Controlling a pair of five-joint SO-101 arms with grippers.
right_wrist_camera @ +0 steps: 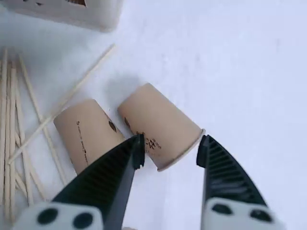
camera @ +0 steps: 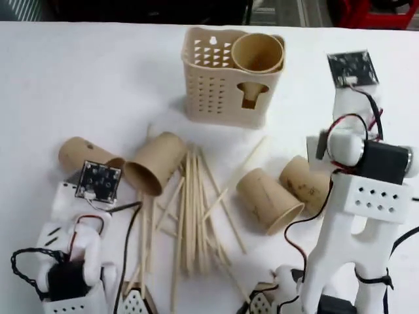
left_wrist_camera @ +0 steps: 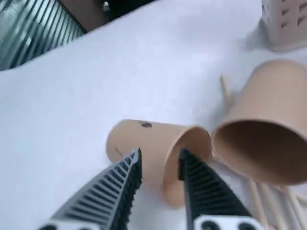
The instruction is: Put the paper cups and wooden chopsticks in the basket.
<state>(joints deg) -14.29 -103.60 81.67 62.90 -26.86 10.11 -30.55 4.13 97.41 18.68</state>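
My left hand (left_wrist_camera: 160, 160) was spread apart, straddling the rim end of the leftmost cup (left_wrist_camera: 144, 139). That cup lay on its side on the table (camera: 78, 85), its long axis running left to right and its mouth toward the right. The chopsticks (camera: 193, 216) lay scattered in the middle, mostly pointing near to far. The basket (camera: 216, 91) stood at the far middle with an upright cup (camera: 258, 52) inside. My right hand (right_wrist_camera: 170, 146) was open too, either side of the rim of the rightmost cup (right_wrist_camera: 158, 120), so I judged each arm had its own nearest cup.
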